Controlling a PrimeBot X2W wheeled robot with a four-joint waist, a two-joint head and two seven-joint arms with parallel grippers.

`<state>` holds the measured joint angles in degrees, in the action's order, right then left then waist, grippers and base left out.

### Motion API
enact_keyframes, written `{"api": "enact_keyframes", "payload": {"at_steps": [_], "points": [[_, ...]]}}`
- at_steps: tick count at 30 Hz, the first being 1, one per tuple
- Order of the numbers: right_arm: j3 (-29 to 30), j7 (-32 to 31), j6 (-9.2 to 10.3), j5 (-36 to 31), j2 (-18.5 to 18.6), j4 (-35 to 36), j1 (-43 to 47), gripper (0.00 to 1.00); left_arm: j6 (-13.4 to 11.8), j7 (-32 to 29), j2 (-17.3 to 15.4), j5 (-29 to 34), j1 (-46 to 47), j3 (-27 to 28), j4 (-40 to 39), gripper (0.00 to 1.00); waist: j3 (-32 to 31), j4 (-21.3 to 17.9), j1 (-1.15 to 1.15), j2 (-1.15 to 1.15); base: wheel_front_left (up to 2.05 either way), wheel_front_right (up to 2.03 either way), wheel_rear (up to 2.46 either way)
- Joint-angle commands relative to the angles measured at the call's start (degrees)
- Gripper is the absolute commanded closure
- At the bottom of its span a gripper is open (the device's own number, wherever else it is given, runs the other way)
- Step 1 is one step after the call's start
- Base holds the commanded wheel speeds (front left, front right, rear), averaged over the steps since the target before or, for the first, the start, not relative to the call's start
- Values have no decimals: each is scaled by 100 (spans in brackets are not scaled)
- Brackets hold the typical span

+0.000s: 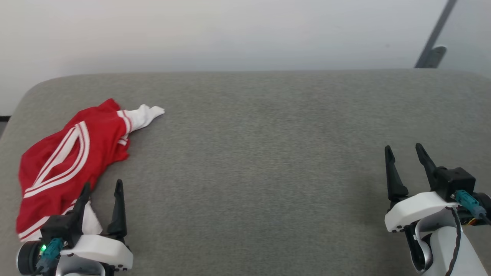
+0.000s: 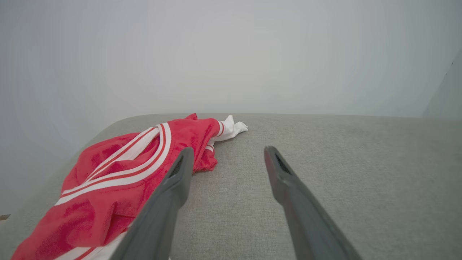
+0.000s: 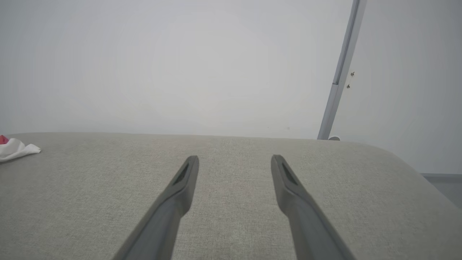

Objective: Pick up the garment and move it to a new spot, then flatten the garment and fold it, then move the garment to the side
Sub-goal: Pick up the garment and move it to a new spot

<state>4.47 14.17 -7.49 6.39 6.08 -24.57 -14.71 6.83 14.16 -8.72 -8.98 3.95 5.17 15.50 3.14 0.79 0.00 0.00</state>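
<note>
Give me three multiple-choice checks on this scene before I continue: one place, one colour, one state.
1. Where on the grey fabric-covered surface does the crumpled red jersey shirt lie? A) far right B) left side, by the left hand C) centre
2. What colour is the shirt's outstretched sleeve end? A) white B) blue C) black
3. How is the right hand? A) shut on the shirt B) shut, empty C) open, empty
Answers: 1 B, it lies beside the left hand; 2 A, the sleeve end is white; 3 C, its fingers stand apart over bare fabric.
</note>
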Motion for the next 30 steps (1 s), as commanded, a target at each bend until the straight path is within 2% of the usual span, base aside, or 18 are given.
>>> {"api": "enact_keyframes", "payload": {"at_steps": [1, 5, 13, 21, 26, 30], "points": [[-8, 65, 0, -150, 21, -22, -16, 0, 16, 61, 42, 160, 82, 24, -12, 0, 14, 199, 0, 0, 0, 0, 0], [-55, 90, 0, -229, 27, -83, 24, 0, 17, 89, 81, 334, 52, 48, -50, 0, 14, 499, 0, 0, 0, 0, 0], [-367, 110, 0, -178, -97, -217, 100, 0, -35, 114, 314, 447, -199, 309, -139, 0, -38, 1507, 0, 0, 0, 0, 0], [-830, 110, 0, -10, -195, -418, -10, 0, -231, 113, 501, 468, -539, 523, -282, 0, -65, 2424, 0, 0, 0, 0, 0], [-1141, 110, 0, 76, -246, -512, -141, 0, -322, 113, 562, 359, -726, 583, -374, 0, -25, 2717, 0, 0, 0, 0, 0], [-1296, 110, 0, 114, -261, -557, -247, 0, -333, 113, 577, 323, -787, 559, -436, 0, 61, 2736, 0, 0, 0, 0, 0]]}}
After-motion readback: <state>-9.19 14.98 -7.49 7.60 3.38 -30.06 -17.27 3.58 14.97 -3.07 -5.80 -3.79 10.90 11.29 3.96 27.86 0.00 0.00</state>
